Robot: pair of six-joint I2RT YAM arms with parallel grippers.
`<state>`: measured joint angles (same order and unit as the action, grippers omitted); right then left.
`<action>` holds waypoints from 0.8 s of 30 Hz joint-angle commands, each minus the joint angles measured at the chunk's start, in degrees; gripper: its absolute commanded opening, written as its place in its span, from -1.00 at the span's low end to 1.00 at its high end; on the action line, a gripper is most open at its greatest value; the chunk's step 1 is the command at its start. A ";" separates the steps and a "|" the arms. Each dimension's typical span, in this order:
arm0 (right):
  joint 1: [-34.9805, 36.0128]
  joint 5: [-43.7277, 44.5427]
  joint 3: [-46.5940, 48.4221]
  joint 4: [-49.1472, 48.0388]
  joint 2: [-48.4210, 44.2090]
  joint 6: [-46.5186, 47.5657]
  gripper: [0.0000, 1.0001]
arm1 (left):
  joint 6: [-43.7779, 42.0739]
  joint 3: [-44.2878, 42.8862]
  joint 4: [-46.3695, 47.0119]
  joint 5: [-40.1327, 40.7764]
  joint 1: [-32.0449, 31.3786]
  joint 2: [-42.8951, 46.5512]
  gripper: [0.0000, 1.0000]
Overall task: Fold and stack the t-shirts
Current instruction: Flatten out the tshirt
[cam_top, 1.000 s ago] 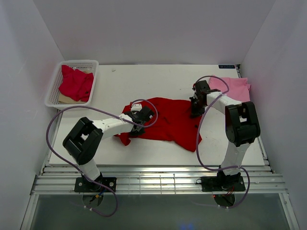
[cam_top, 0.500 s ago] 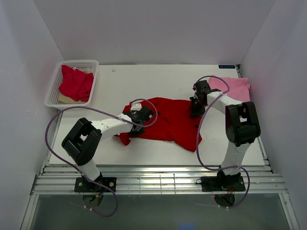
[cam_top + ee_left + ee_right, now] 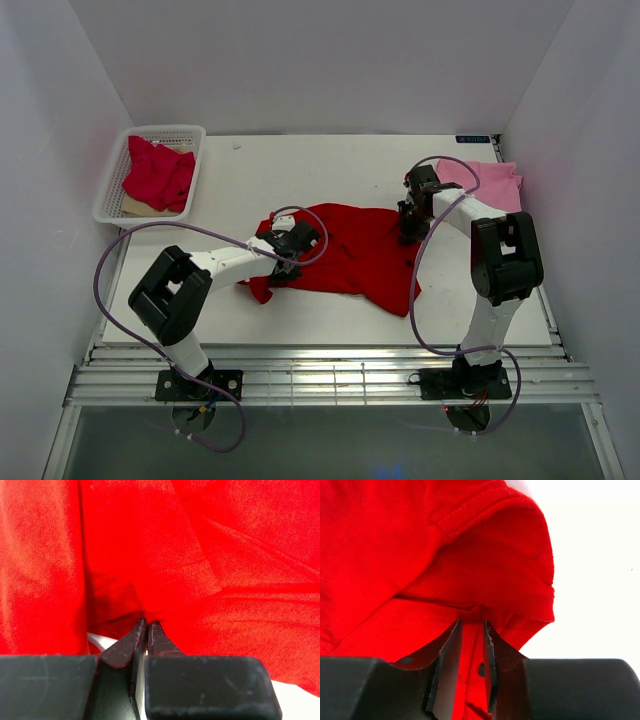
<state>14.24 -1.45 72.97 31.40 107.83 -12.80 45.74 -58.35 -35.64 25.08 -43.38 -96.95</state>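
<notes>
A bright red t-shirt [image 3: 355,255] lies crumpled and spread in the middle of the white table [image 3: 330,170]. My left gripper [image 3: 284,268] is at its left edge, shut on a pinch of the red cloth [image 3: 200,555], the tips [image 3: 146,622] pressed together. My right gripper [image 3: 410,232] is at the shirt's far right corner. Its jaws [image 3: 471,625] stand slightly apart, with a fold of the red cloth [image 3: 395,545] lying loosely between them. A light pink t-shirt [image 3: 490,185] lies at the far right. A crimson t-shirt [image 3: 158,175] is bunched in the basket.
The white mesh basket [image 3: 160,130] stands at the far left corner of the table. White walls close in the back and both sides. Purple cables loop from each arm over the table's front part.
My right gripper's jaws have parted from shut to a small gap around the cloth. The left gripper has kept its grip, and neither arm has visibly moved.
</notes>
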 commanded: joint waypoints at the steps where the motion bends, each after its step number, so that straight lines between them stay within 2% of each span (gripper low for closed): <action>1: -0.27 0.23 1.47 0.86 -1.05 1.11 -0.41 | 0.32 0.25 -0.48 0.23 -0.22 2.99 -0.87; 18: -0.27 -3.82 0.33 -1.34 0.62 1.02 -0.46 | 0.23 0.60 -0.40 0.23 -0.22 3.17 -0.89; 24: -0.27 -4.79 -0.11 -1.52 1.33 1.90 -0.66 | 0.06 0.52 -0.48 0.41 -0.22 3.52 -0.90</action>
<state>14.24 -5.10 72.31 31.05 108.44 -11.97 45.74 -57.80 -35.59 24.95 -43.38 -96.55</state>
